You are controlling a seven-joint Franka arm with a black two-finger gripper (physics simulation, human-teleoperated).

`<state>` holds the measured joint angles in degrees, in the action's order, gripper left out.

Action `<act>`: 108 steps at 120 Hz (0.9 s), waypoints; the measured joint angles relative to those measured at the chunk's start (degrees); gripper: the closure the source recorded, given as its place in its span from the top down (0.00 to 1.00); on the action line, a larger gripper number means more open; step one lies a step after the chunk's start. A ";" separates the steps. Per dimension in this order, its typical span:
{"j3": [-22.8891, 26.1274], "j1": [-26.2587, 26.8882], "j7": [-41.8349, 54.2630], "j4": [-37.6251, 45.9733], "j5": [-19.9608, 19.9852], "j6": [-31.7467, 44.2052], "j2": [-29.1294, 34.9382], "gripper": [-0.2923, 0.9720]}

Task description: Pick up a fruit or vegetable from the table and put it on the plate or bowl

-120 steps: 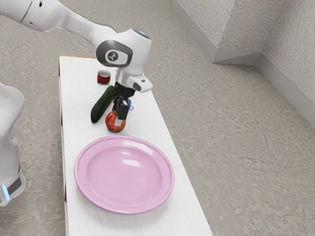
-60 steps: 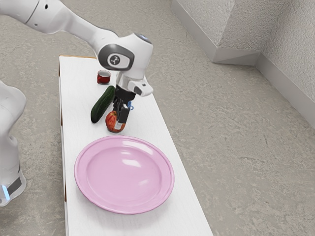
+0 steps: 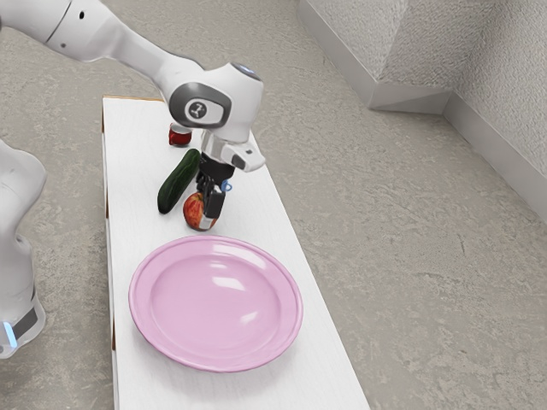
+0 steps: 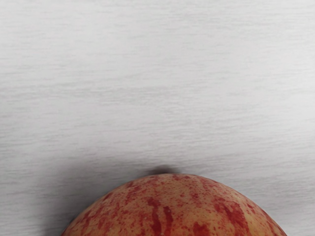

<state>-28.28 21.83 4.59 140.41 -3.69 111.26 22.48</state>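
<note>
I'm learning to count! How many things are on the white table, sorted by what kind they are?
Fruit: 1, the apple
Vegetables: 1, the cucumber
Plates: 1, the pink plate
Cups: 1, the small red cup
Other: 1, the blue thing partly hidden behind the gripper
Total: 5

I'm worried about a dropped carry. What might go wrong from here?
The gripper pinches the round fruit, apparently off-centre, so it may slip. The cucumber lies close beside it and could get nudged. A low carry might clip the rim of the plate.
</note>
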 joint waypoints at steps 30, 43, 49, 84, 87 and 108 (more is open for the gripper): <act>-0.21 0.03 -0.08 0.37 0.18 1.09 0.00 0.62; -0.43 0.06 -0.14 0.47 0.37 1.30 0.01 0.60; -0.45 0.06 -0.19 0.43 0.39 1.26 0.12 0.59; -0.46 1.12 -1.52 -0.52 0.29 -1.24 2.26 0.55; -0.44 1.20 -1.61 -0.61 0.28 -1.41 2.46 0.55; 0.78 2.26 -2.21 -2.62 0.29 -3.01 3.83 0.57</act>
<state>-27.50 24.08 2.37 137.79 -3.40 108.26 26.31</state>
